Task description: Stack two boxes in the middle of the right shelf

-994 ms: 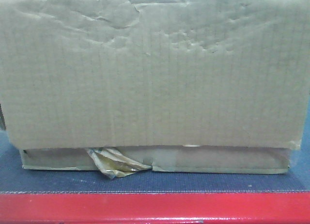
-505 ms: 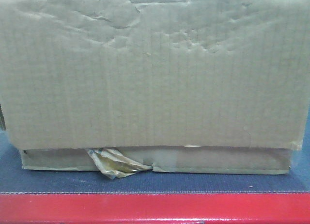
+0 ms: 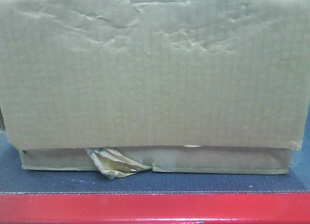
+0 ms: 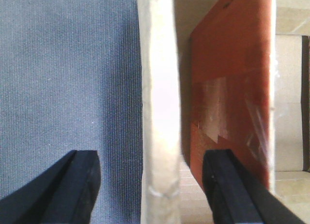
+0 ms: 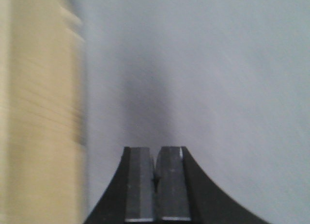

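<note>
A large creased cardboard box (image 3: 155, 73) fills the front view. Under it runs a lower cardboard strip (image 3: 218, 160) with torn tape (image 3: 114, 163); I cannot tell whether it is a second box or a flap. Both rest on the blue-grey shelf mat (image 3: 155, 183). My left gripper (image 4: 155, 158) is open, its jaws standing either side of a pale cardboard edge (image 4: 159, 88) without touching it. My right gripper (image 5: 156, 151) is shut and empty over a grey surface, with a blurred cardboard side (image 5: 38, 112) to its left.
A red shelf front edge (image 3: 155, 207) runs below the mat. In the left wrist view, blue-grey fabric (image 4: 63, 73) lies left of the cardboard edge and a red-brown panel (image 4: 232, 78) with clear tape stands to its right.
</note>
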